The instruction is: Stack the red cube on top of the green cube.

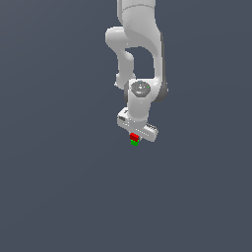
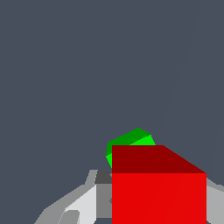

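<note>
Exterior view: the white arm [image 1: 140,59] is seen reaching down from the frame's top edge, where its upper part is cut off. The gripper [image 1: 134,138] points downward over a plain grey desk [image 1: 59,197]. Directly under the hand, the red cube [image 1: 133,137] is seen as a small patch, with the green cube [image 1: 135,143] just below it and apparently touching; both are tiny here, and the green one's upper part is hidden by the red one. The jaws themselves cannot be made out in this view.

Wrist view: the red cube [image 2: 158,192] fills the lower foreground and is cut off by the frame edge. It sits between grey-white finger parts [image 2: 83,203] on either side, so the jaws appear clenched on the red cube, though actual contact at the pads is hidden. Only a corner of the green cube [image 2: 131,142] is visible past the red one; the rest is hidden. Whether the red cube rests squarely on the green cannot be told.
</note>
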`<state>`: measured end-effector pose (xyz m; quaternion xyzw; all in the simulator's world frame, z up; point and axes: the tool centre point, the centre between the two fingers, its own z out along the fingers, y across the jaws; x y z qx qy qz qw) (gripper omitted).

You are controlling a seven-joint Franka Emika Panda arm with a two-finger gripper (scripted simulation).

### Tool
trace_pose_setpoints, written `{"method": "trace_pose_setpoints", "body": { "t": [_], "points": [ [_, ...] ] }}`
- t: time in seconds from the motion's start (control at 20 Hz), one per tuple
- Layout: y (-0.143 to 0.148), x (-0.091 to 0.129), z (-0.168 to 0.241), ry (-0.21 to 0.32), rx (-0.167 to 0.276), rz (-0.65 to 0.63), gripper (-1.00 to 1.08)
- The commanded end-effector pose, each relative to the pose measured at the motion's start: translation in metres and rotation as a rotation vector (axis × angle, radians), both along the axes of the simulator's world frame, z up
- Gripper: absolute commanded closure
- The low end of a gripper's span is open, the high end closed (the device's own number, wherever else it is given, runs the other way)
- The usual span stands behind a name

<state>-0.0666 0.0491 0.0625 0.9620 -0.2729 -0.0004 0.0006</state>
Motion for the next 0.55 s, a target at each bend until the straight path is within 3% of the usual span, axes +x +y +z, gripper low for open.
{"method": "trace_pose_setpoints", "body": {
  "t": [0.0, 0.05, 0.5],
  "points": [
    [-0.0019, 0.0004, -0.0006, -0.001, 0.001, 0.002, 1.08],
    [-0.0019, 0.0004, -0.0006, -0.001, 0.001, 0.002, -0.92],
    [-0.0019, 0.0004, -0.0006, -0.001, 0.001, 0.002, -0.92]
  ]
}}
